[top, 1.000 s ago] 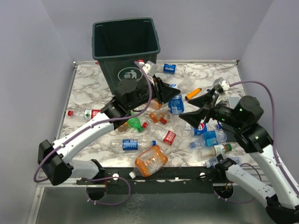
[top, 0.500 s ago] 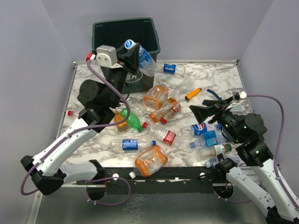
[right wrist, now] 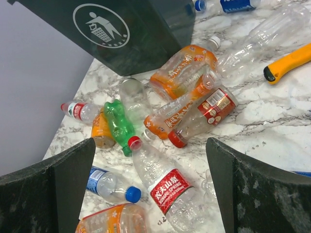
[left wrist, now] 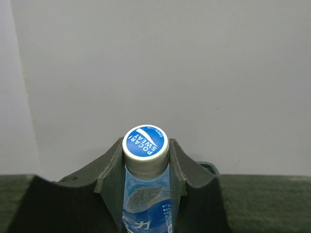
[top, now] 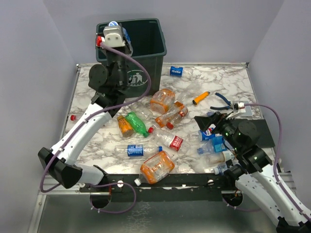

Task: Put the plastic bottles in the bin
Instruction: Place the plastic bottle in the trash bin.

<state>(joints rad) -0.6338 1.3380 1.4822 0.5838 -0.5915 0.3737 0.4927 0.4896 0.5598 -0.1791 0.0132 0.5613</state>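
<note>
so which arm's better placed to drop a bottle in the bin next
left. the left claw is shut on a blue-capped bottle, raised at the bin rim, likely ready to release. the right claw is open and empty, low over loose bottles.

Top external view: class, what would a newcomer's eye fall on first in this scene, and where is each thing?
The left gripper is raised high by the left edge of the dark green bin, shut on a blue-capped bottle. Below it, a jumble of plastic bottles lies across the marble table, with orange-tinted ones and a green bottle among them. The right gripper hangs open over the table's right side.
</note>
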